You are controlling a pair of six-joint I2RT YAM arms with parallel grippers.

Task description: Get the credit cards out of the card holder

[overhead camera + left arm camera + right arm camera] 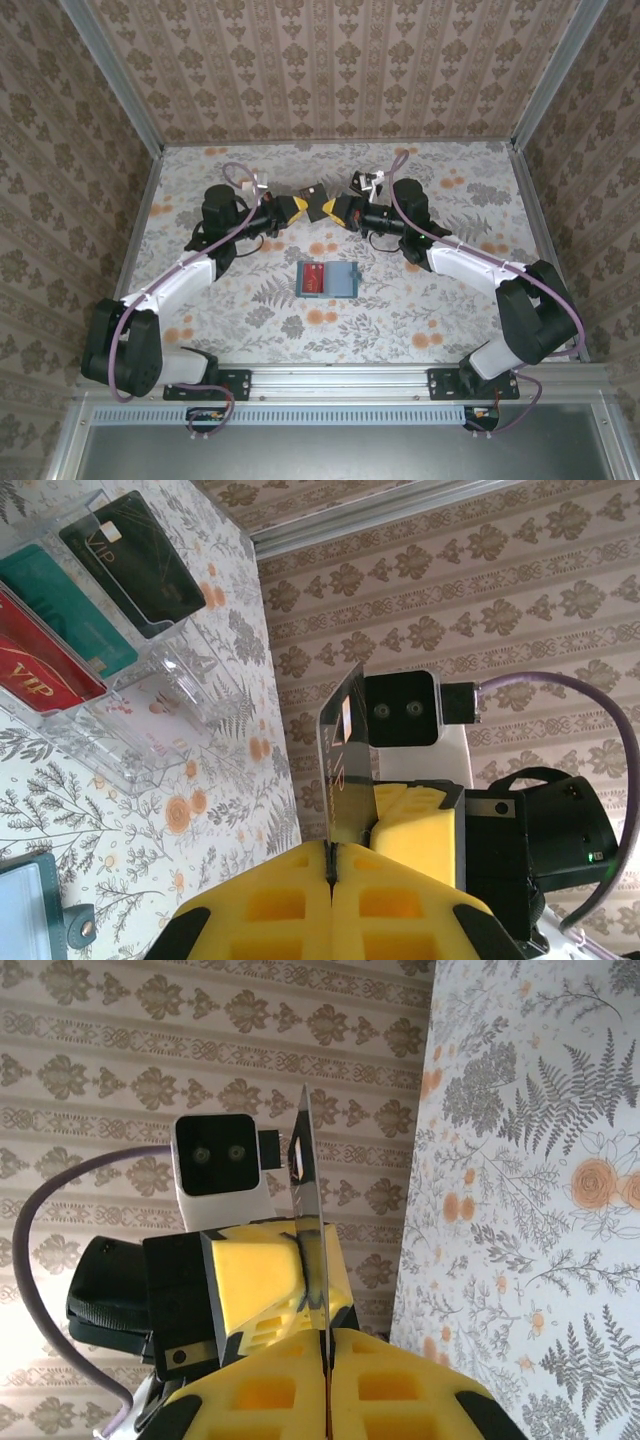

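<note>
**Top view.** Left of centre in the upper half of the frame, the left gripper [298, 207] is pressed together on the held card [318, 201]. Immediately to its right, the right gripper [337, 208] pinches the same card from the opposite side. Below them, at frame centre, the card holder [345, 281] lies open and flat on the table [200, 300], with a red card [314, 280] on its left panel.

**Left wrist view.**
- Upper left: a clear plastic box [150, 730] contains a boxed red card [35, 680] lettered "VIP", a teal card [65, 610] with no legible text, and a boxed dark card [135, 560] lettered "VIP".
- Lower left corner: part of the card holder [20, 920], teal edge with pale lining.
- Centre: the held card [345, 770] is dark and glossy and lettered "VIP". Its lower edge is clamped in the seam of the left gripper [330, 865].

**Right wrist view.** At centre the held card [305, 1190] appears edge-on, clear of the table [520, 1210] at the right of the frame. It is clamped from below by the right gripper [323, 1345].
</note>
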